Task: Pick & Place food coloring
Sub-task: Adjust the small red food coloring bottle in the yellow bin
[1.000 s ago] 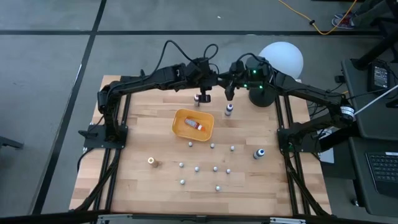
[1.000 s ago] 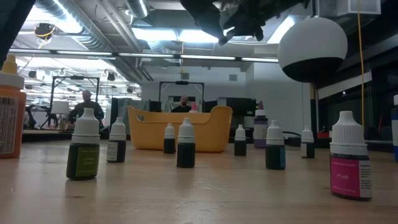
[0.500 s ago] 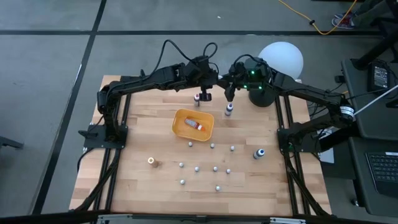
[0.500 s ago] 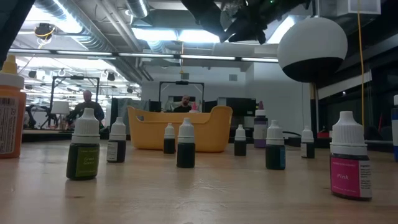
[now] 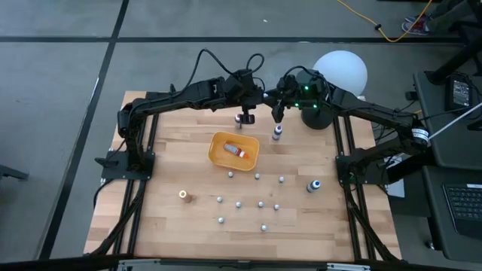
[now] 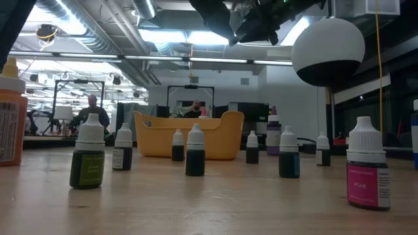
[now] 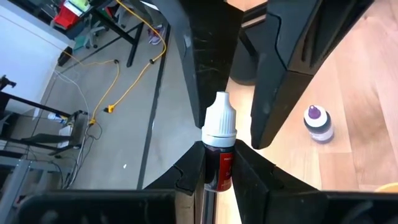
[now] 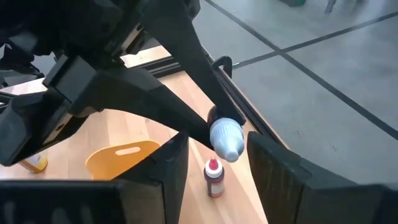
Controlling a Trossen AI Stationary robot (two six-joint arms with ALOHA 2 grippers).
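The food coloring is a set of tiny dropper bottles. One with a white cap and dark maroon body [image 7: 219, 149] sits in my left gripper [image 7: 219, 177], which hovers past the far rim of the orange tray [image 5: 220, 141]. My right gripper [image 8: 217, 142] is open close beside it, its fingers level with the white cap [image 8: 226, 140] and not touching. A red-topped bottle [image 8: 213, 177] stands on the table below them. A purple-topped bottle [image 5: 277, 133] stands right of the tray. One bottle [image 5: 236, 151] lies in the tray. My left gripper pinches the bottle's dark body [image 7: 217, 163] between its two fingers [image 7: 191, 168]. The white cap [image 7: 220, 118] sticks out past the fingertips, toward the right gripper. The bottle is lifted clear of the table.
Several small bottles [image 5: 260, 204] stand scattered on the near half of the table, with a blue-topped one [image 5: 312, 185] at the right and an orange-topped one [image 5: 183, 196] at the left. A white and black globe [image 5: 340, 71] stands at the far right corner. People show in the room beyond [image 6: 91, 108].
In the low view the two grippers still hang above the far part of the table. The bottles and the tray have stayed where they were.
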